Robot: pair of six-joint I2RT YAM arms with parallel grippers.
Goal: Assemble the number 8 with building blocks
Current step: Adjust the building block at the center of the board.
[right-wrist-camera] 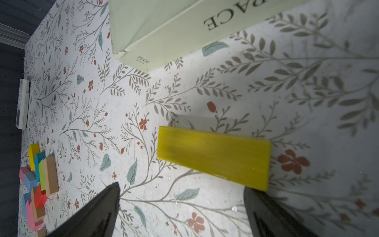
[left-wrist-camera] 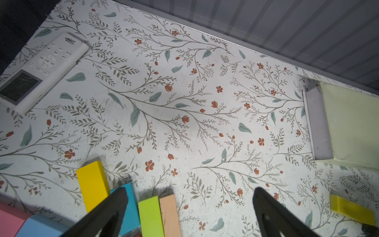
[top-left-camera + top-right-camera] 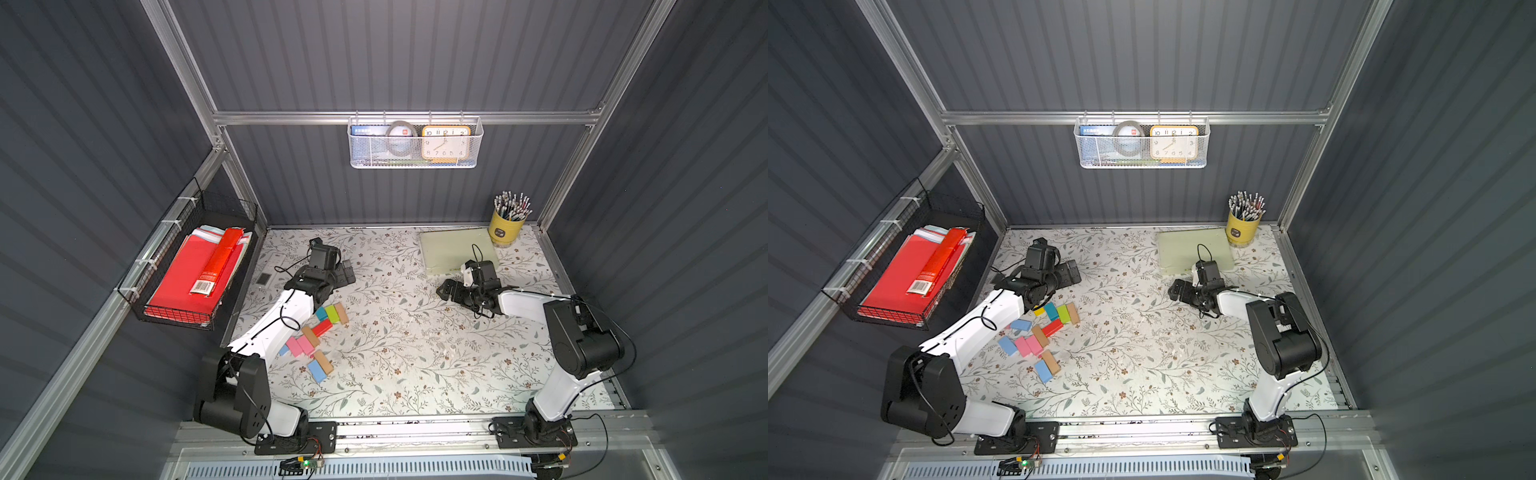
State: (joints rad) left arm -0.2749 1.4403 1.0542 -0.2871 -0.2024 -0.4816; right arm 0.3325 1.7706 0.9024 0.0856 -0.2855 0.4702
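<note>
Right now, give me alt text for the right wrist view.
A lone yellow block lies on the floral table just ahead of the right gripper's open black fingers. A pale green book sits beyond; the other blocks cluster far aside.

The counter (image 3: 415, 361) is white, printed with grey-green leafy twigs and small rust-red flowers. Beside the black left fingers (image 2: 106, 213) lie building blocks (image 3: 309, 336) in yellow, teal, lime green, plain tan, pink, pale blue and red. Just ahead of the black right fingers (image 1: 98, 211) lies a single yellow block (image 1: 213, 156). Beyond it, a pale green book (image 1: 153, 26) carries dark lettering. The remote (image 2: 41, 69) is white with a dark screen. The walls (image 3: 374, 62) are dark grey, ribbed.
</note>
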